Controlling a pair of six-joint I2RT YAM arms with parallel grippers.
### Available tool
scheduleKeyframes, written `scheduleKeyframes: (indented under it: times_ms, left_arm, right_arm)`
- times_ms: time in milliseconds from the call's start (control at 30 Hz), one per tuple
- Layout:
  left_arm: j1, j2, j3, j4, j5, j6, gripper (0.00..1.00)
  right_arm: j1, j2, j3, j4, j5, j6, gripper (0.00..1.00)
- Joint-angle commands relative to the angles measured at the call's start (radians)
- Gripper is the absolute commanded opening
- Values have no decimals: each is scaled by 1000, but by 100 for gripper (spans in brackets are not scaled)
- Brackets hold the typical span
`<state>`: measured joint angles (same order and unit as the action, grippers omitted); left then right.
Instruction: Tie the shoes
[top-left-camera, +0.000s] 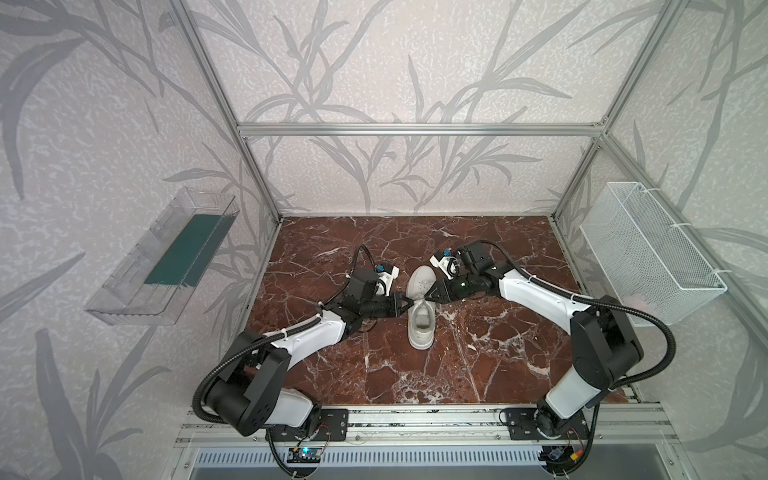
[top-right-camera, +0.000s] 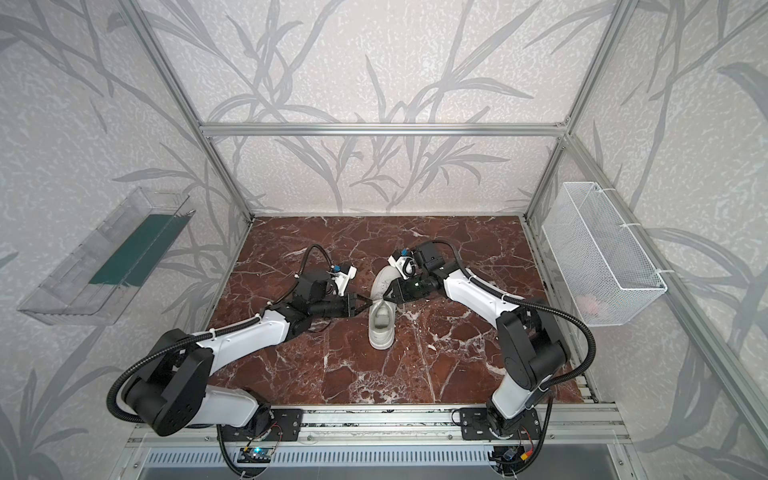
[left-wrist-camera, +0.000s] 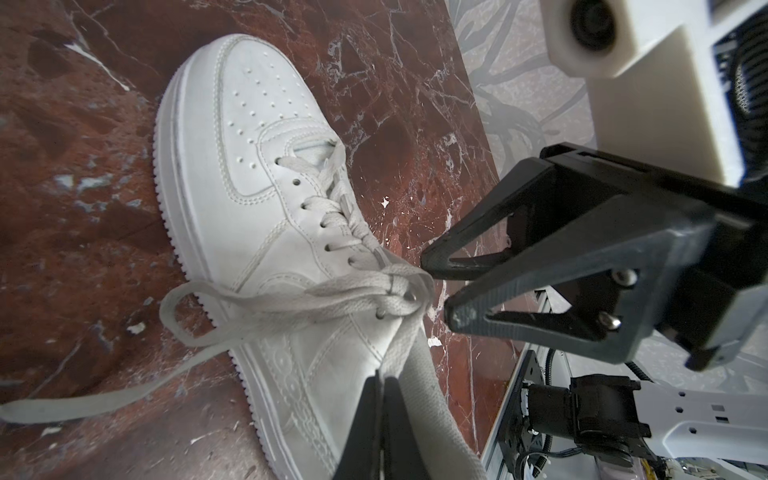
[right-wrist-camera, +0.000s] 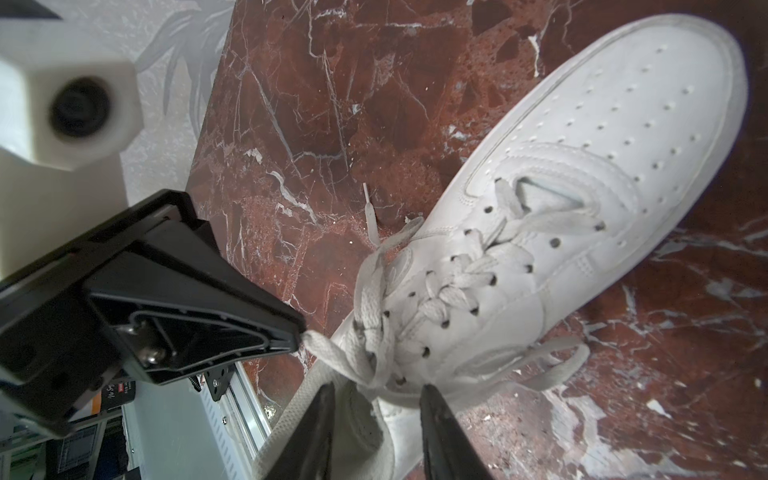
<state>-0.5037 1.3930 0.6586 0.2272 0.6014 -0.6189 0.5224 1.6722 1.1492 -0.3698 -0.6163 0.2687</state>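
The white shoe stood at the middle of the tabletop. The left tool pinched one lace at its ankle opening; the right tool hung spread just beside the crossed laces

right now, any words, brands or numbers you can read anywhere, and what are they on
No text here can be read.
On the sneaker: no word or logo shows on the parts in view.
On the red tag below the table edge, in the right wrist view: marks too blurred to read.
On the circuit board at the front rail: too small to read.
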Motion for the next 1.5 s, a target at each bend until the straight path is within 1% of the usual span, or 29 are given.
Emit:
scheduleKeyframes:
  times_ms: [0, 200, 400, 733, 867, 1300, 1467]
  left_arm:
    - [11, -47, -8, -46, -19, 30, 1]
    - [32, -88, -23, -84, -20, 49, 1]
    - [64, -142, -32, -171, -23, 95, 1]
    - [96, -203, -44, -212, -25, 105, 1]
    - [112, -228, -32, -245, -31, 119, 1]
    - [167, -297, -33, -342, -33, 154, 1]
    - [190, -325, -72, -349, -39, 147, 1]
  right_arm:
    - [12, 14, 25, -1, 12, -4, 36]
    - [17, 28, 31, -16, 36, -18, 36]
    - [18, 29, 43, -26, 39, -29, 36]
    - [17, 28, 51, -37, 56, -37, 36]
    - [17, 25, 53, -39, 45, -41, 37]
    - [-3, -6, 49, -44, 34, -46, 37]
    - [-21, -36, 33, -45, 41, -60, 37]
